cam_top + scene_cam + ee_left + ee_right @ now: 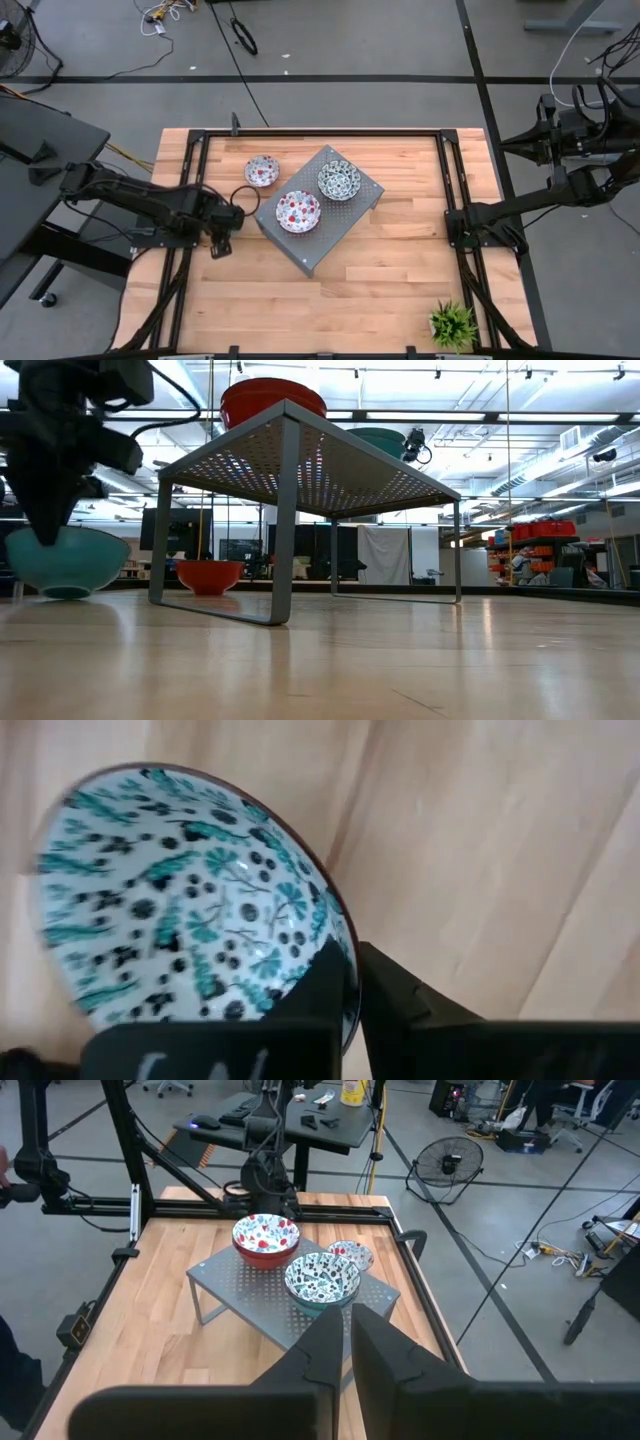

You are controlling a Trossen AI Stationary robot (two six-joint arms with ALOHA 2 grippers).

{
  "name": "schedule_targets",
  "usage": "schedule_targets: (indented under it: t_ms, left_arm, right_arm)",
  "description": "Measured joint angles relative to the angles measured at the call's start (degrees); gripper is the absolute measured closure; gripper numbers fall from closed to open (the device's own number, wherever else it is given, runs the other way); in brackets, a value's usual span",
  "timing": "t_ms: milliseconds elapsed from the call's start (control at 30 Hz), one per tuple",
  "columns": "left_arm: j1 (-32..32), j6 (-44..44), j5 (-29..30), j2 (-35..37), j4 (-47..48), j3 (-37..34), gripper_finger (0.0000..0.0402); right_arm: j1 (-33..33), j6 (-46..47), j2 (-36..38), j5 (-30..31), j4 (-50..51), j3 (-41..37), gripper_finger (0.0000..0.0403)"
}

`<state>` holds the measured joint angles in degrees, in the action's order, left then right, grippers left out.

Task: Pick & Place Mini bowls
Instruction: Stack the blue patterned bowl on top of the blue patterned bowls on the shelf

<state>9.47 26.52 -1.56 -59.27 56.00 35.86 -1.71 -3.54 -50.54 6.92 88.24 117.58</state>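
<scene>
Now we see the left claw (232,214) clenched on the rim of a teal bowl (190,910), at nine o'clock of the grey perforated stand (345,213) and low over the counter (400,280). Two bowls, a red bowl (298,211) and a second teal bowl (338,181), sit on the stand; a small red bowl (262,170) lies at its ten o'clock. The right claw (346,1342) waits at three o'clock, fingers together. We judge the thin rim grip could slip or tip the bowl. No writing is readable.

No text, label, brand, number or sign can be read anywhere in these views, whether on the bowls, the stand, the table or the room behind.
</scene>
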Motion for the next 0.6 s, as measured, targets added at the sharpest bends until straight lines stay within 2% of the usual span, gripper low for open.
schedule_targets:
  t_ms: [600]
  left_arm:
    - [0.02,-1.59,1.36,0.00,5.81,7.81,0.0391]
  right_arm:
    - [0.00,0.00,0.00,0.00,0.00,0.00,0.0376]
